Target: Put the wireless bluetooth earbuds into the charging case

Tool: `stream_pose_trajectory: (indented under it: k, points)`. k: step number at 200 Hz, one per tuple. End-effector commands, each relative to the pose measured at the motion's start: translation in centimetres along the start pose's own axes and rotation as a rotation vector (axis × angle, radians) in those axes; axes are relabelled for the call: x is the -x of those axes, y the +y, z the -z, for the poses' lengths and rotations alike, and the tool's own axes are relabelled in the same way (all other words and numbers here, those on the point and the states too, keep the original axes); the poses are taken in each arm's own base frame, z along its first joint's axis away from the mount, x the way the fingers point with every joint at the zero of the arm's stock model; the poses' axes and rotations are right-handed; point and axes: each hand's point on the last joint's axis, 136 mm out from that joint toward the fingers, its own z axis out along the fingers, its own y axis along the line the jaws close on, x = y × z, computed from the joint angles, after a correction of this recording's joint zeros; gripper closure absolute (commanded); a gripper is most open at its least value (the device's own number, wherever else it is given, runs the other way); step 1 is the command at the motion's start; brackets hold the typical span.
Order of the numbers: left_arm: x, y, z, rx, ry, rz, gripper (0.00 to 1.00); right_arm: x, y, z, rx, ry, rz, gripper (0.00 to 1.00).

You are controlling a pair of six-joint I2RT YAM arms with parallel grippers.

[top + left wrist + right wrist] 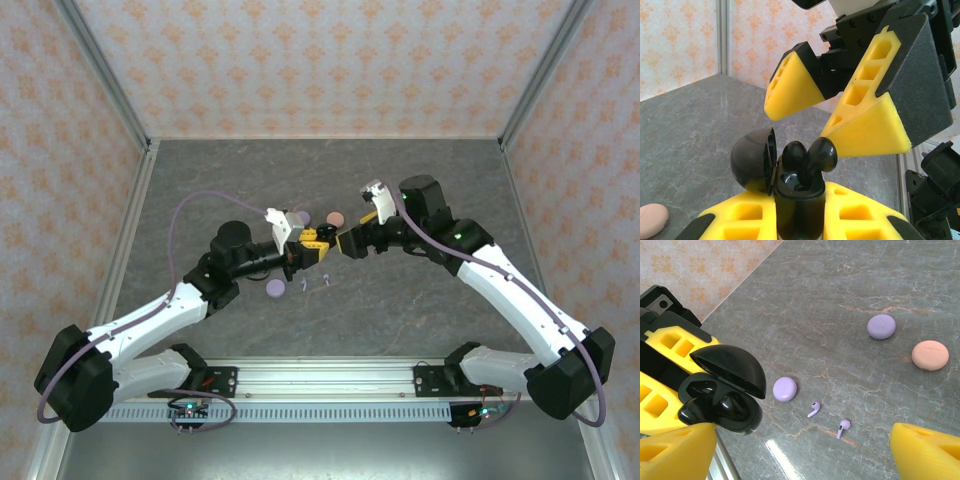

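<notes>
1. Just beside the black case (799, 200): your right hand (832, 110), spread wide, ready to press.
2. Around it: your left hand (312, 243), clamped, steadying it.
3. Inside: black earbuds (810, 154), sitting proud.
4. Below, on the surface (840, 300): two lavender earbuds (814, 409).

The black charging case (797, 215) stands upright, clamped between the fingers of the left gripper (797, 200) above the middle of the gray table (840, 290). Its domed lid (752, 160) is swung open to one side. Two glossy black earbuds (795, 155) sit in the case, with their round heads sticking out above the rim. Two small lavender earbuds (814, 409) with stems lie on their sides near the table's middle, close to each other but apart.
</notes>
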Motion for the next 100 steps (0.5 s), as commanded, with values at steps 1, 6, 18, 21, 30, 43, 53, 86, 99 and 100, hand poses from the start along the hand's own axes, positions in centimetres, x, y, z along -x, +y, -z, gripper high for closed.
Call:
stream_pose_trajectory:
  k: [1, 6, 18, 21, 30, 43, 53, 86, 99, 100]
  points:
    - [1.29, -0.43, 0.21, -0.006, -0.049, -0.019, 1.0, 0.13, 0.22, -0.23, 0.027, -0.01, 0.003, 0.1]
    - [1.26, -0.4, 0.22, -0.005, -0.048, -0.019, 1.0, 0.07, 0.24, -0.3, 0.029, -0.008, 0.002, 0.1]
    - [1.27, -0.41, 0.2, -0.006, -0.048, -0.019, 1.0, 0.23, 0.32, -0.35, 0.036, -0.013, 0.002, 0.1]
    - [1.32, -0.43, 0.21, -0.006, -0.049, -0.019, 1.0, 0.21, 0.36, -0.38, 0.039, -0.012, 0.002, 0.1]
    - [1.26, -0.42, 0.21, -0.005, -0.047, -0.019, 1.0, 0.31, 0.44, -0.42, 0.044, -0.016, 0.002, 0.1]
    - [1.25, -0.42, 0.21, -0.006, -0.047, -0.019, 1.0, 0.42, 0.49, -0.51, 0.05, -0.019, 0.0, 0.1]
    - [1.26, -0.41, 0.21, -0.005, -0.047, -0.019, 1.0, 0.44, 0.57, -0.58, 0.056, -0.019, 0.0, 0.1]
    - [1.17, -0.38, 0.19, -0.004, -0.044, -0.017, 1.0, 0.57, 0.86, -0.52, 0.071, -0.022, 0.002, 0.1]
    - [1.11, -0.35, 0.18, -0.003, -0.043, -0.016, 1.0, 0.6, 0.96, -0.49, 0.076, -0.023, 0.004, 0.1]
    - [1.11, -0.33, 0.19, -0.003, -0.043, -0.017, 1.0, 0.62, 0.96, -0.49, 0.075, -0.024, 0.004, 0.1]
